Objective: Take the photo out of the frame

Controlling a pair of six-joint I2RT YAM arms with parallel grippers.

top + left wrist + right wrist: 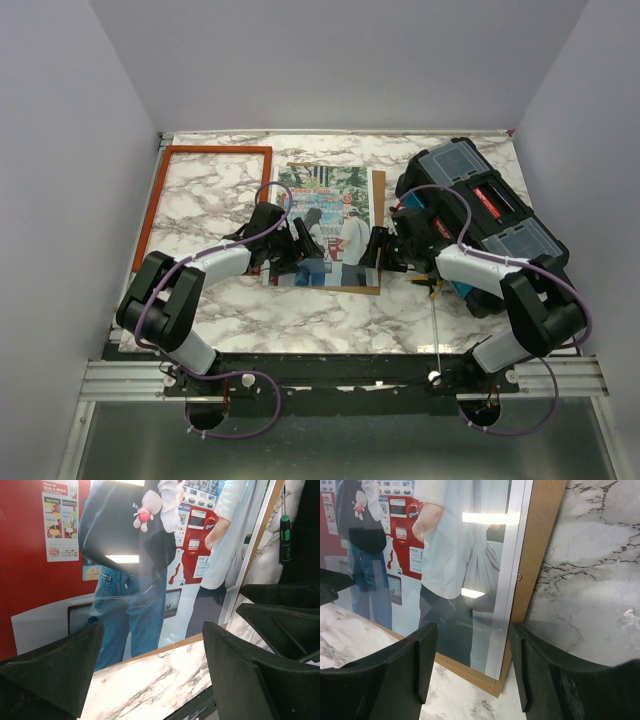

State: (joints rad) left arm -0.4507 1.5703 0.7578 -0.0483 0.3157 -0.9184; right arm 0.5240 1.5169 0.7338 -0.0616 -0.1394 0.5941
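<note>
A black toolbox [480,215] with clear-lidded compartments fills the right side of the counter [300,320], close behind the right arm. A green-handled screwdriver [285,537] lies on the marble to the right of the photo [330,190]. The orange-red frame [218,150] lies flat and empty at the far left, marble showing through it, apart from the photo. The photo lies face up mid-counter on a brown backing board [540,545]. The left fingers [60,670] stand wide apart at the photo's near edge, nothing between them. The right fingers [390,675] are also apart, straddling the board's near right corner without visibly touching it. A glossy clear pane [485,517] covers the print and mirrors bright lights. The board is matte and the counter is veined white marble.
</note>
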